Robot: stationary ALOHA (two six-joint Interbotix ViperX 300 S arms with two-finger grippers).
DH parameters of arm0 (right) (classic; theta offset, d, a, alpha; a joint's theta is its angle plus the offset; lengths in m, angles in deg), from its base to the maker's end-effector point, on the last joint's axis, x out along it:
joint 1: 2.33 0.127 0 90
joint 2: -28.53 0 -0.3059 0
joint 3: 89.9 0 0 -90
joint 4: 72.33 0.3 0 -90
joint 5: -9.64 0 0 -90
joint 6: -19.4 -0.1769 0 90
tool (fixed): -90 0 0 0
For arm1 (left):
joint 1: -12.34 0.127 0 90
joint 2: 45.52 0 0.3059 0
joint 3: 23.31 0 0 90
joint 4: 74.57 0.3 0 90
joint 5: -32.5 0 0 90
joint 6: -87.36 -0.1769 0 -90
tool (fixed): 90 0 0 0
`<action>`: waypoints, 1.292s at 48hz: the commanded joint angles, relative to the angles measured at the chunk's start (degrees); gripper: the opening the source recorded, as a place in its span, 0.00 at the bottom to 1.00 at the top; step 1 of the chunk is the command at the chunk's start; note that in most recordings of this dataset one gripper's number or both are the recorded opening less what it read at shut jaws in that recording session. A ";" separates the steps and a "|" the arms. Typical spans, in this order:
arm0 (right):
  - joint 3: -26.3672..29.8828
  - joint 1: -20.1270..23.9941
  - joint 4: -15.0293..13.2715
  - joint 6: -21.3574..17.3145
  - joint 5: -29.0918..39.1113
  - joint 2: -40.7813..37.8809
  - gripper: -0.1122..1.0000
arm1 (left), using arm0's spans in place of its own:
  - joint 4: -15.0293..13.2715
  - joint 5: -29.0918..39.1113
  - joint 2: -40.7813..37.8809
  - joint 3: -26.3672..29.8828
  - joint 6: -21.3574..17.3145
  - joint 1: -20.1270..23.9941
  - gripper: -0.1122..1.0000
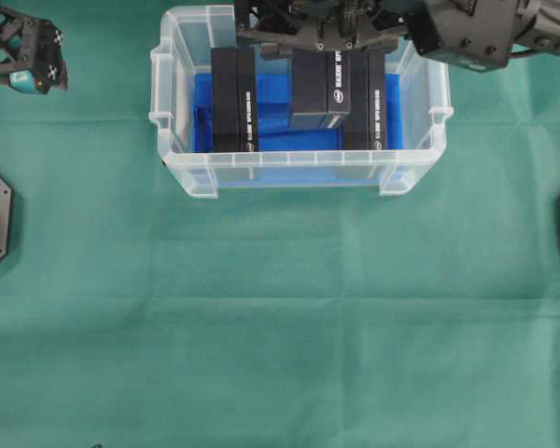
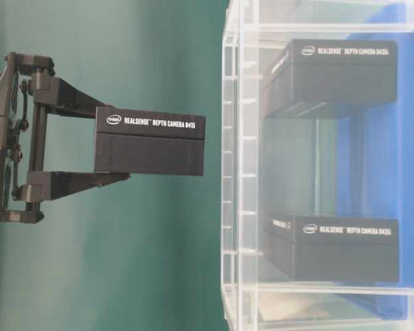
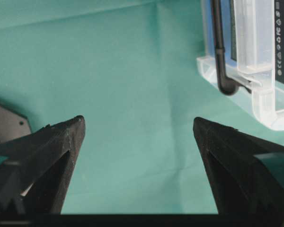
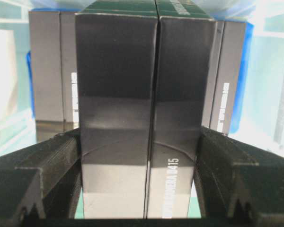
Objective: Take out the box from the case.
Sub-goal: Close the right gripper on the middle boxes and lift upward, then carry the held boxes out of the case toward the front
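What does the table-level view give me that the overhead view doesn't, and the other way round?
Only table-level: the held box hangs fully outside the case, clear of its rim, with the right gripper clamped on it.

Only overhead: the left gripper parked off to the left over the green cloth, and the blue liner seen from above.

Both: the held box, the case and two more black boxes inside it.
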 commanded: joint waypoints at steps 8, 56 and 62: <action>1.67 0.18 -0.53 0.09 -0.26 2.72 0.70 | 0.26 -0.26 0.44 0.70 0.00 -0.09 0.95; 1.67 3.96 -2.37 -2.81 0.18 2.46 0.70 | 0.26 -0.26 0.26 0.70 0.00 -0.09 0.95; 1.67 5.89 -2.81 -4.13 1.23 2.37 0.70 | 0.26 -0.18 0.26 0.70 0.00 -0.09 0.95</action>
